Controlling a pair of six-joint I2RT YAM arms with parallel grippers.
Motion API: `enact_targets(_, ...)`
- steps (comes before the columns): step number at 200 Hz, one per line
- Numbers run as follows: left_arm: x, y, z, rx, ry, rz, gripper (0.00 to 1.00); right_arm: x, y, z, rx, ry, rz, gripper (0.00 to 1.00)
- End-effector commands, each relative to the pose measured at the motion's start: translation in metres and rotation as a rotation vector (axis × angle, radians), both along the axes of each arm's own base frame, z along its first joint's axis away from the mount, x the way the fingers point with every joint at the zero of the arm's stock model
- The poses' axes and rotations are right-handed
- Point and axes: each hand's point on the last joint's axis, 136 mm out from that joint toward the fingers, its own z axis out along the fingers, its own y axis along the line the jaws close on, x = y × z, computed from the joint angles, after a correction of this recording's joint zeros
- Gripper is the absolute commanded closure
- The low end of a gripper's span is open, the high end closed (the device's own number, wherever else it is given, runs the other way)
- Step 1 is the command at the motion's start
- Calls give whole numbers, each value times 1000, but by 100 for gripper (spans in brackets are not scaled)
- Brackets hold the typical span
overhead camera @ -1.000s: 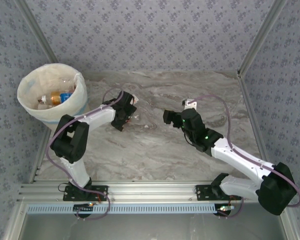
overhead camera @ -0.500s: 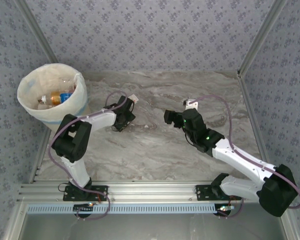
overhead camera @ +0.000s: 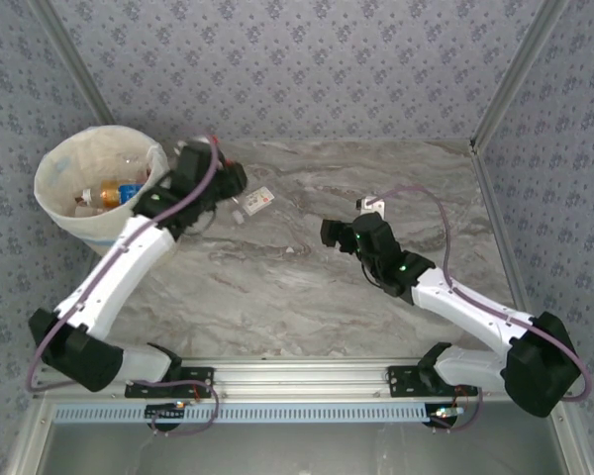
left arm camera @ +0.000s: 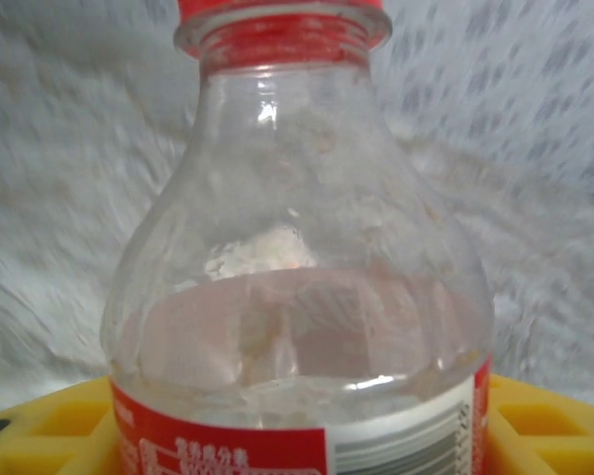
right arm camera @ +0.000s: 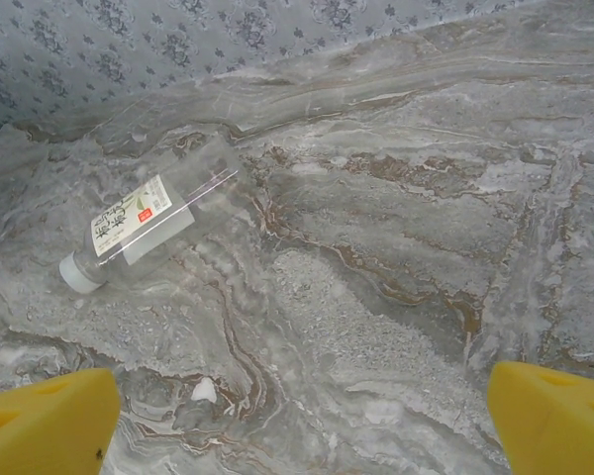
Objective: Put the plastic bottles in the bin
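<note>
While several bottles (overhead camera: 114,190) already lay in the bin (overhead camera: 144,216) at far left, a red-capped bottle (left arm camera: 297,297) sat gripped in the left gripper's (overhead camera: 221,183) half-closed fingers near its rim; a white-capped bottle (right arm camera: 144,223) lay loose on the table (overhead camera: 307,287). The right gripper (right arm camera: 302,416) hung wide open, empty. Labels carried a barcode and small print, unreadable.

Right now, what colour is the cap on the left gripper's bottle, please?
Red; the cap shows best in the left wrist view.

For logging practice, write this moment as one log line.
left gripper: shut on clear red-capped plastic bottle | right gripper: open above marbled table | clear white-capped plastic bottle: lying on table
</note>
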Motion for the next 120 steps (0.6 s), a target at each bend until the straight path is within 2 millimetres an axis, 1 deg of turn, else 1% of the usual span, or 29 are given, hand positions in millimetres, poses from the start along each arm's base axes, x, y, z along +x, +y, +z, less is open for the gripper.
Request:
enact_targets(1,-11,72,23,187,44,81,48,6,11,22,55,-41,13,2)
enact_targets(15,-10,105,42,193,40,148,49,6,11,21,55,-40,15,2)
enact_targets(25,-11,128,51,200,38,198,49,5,11,20,52,-36,13,2)
enact_targets(33,-11,147,56,193,36,245,49,5,11,20,52,-36,13,2)
enact_targets(47,-9,177,57,180,45,302,49,4,10,20,51,-37,13,2)
enact_targets(72,-2,218,44,196,100,336,48,4,10,21,49,-40,15,2)
enact_targets(96,2,256,30,139,127,396,48,4,10,22,45,-43,17,2)
enact_targets(107,8,267,19,122,144,404,47,5,10,22,44,-43,16,2)
enact_targets(120,18,268,3,108,184,372,47,4,11,21,46,-42,18,2)
